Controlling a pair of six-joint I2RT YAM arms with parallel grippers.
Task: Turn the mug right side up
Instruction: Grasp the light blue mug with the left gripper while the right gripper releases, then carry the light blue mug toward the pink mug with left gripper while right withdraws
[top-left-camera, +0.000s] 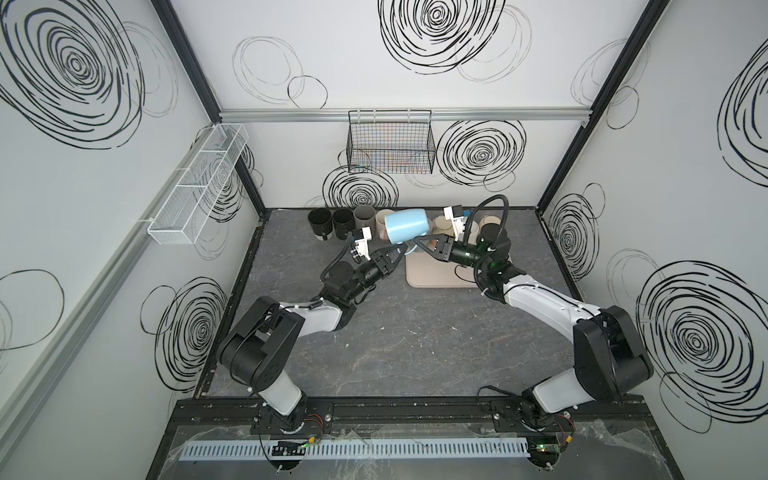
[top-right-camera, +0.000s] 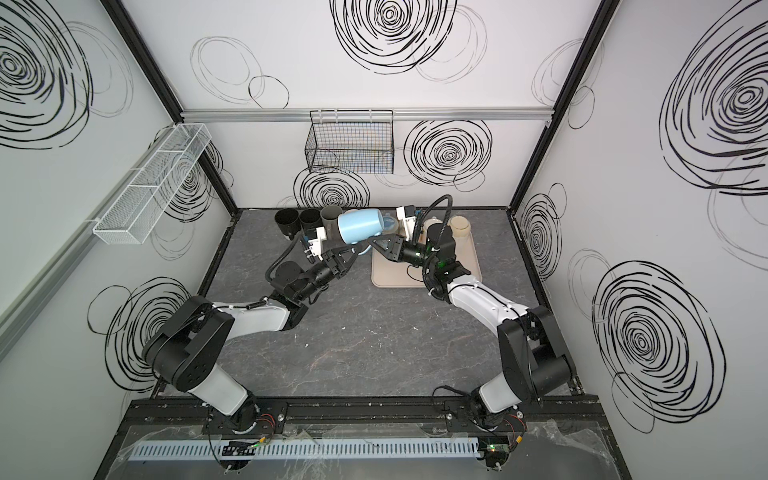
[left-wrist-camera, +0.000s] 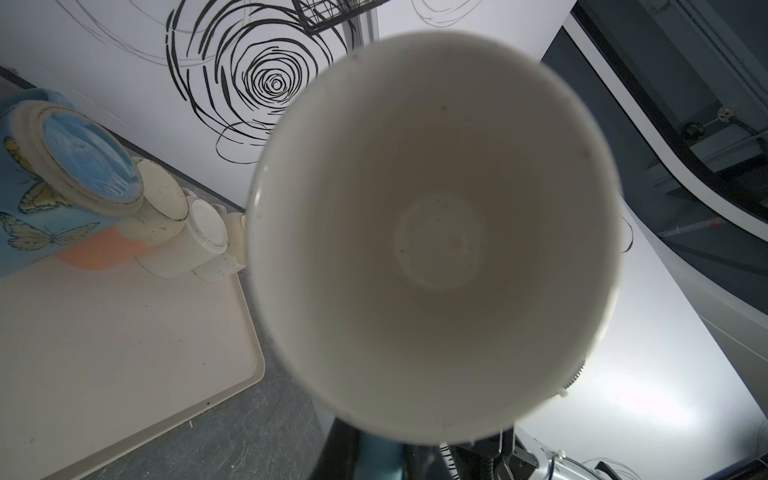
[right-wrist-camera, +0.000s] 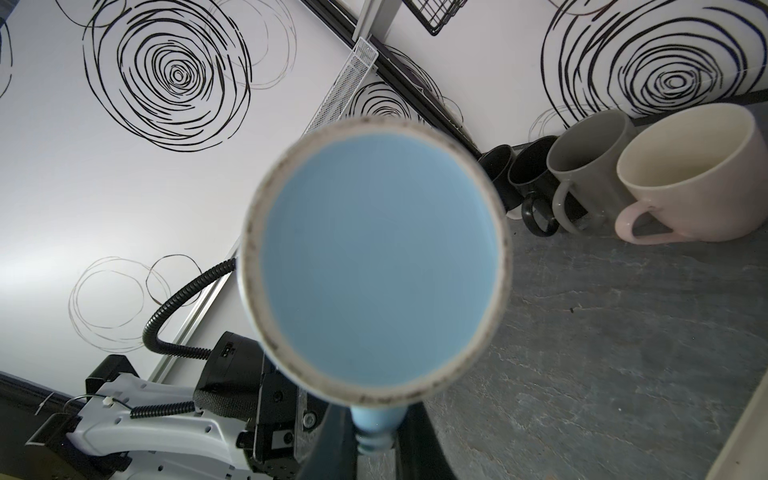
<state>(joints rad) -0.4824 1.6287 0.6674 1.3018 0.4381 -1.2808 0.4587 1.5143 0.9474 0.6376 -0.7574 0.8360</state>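
Pale blue, the mug (top-left-camera: 406, 226) (top-right-camera: 359, 226) is held up off the dark stone-look table (top-left-camera: 395, 345) and lies on its side, neither upright nor inverted. In both top views it sits just to the left of the beige tray's (top-left-camera: 432, 276) (top-right-camera: 395, 274) far corner and partly covers the row of mugs along the back wall. The left gripper (top-left-camera: 402, 249) (top-right-camera: 355, 250) and right gripper (top-left-camera: 417, 242) (top-right-camera: 371, 242) meet under it from opposite sides, tips nearly touching. Each has its jaws pinched on the mug's handle, which sits on the side nearest the arms. The left wrist view looks straight into the mug's white inside (left-wrist-camera: 436, 241), with the handle a blue strip between the dark jaws at the frame's edge (left-wrist-camera: 382, 455). The right wrist view faces the blue base (right-wrist-camera: 376, 266), and the handle is clamped in the same way there (right-wrist-camera: 376, 440). So the mouth points toward the left arm and the base toward the right. Behind it stand two black mugs (right-wrist-camera: 496, 166) (right-wrist-camera: 534, 166), a grey mug (right-wrist-camera: 590, 153) and a cream mug (right-wrist-camera: 690, 174), all upright with their mouths open. On the tray (left-wrist-camera: 104, 353) a butterfly mug (left-wrist-camera: 83, 153) and several pale mugs stand base up.
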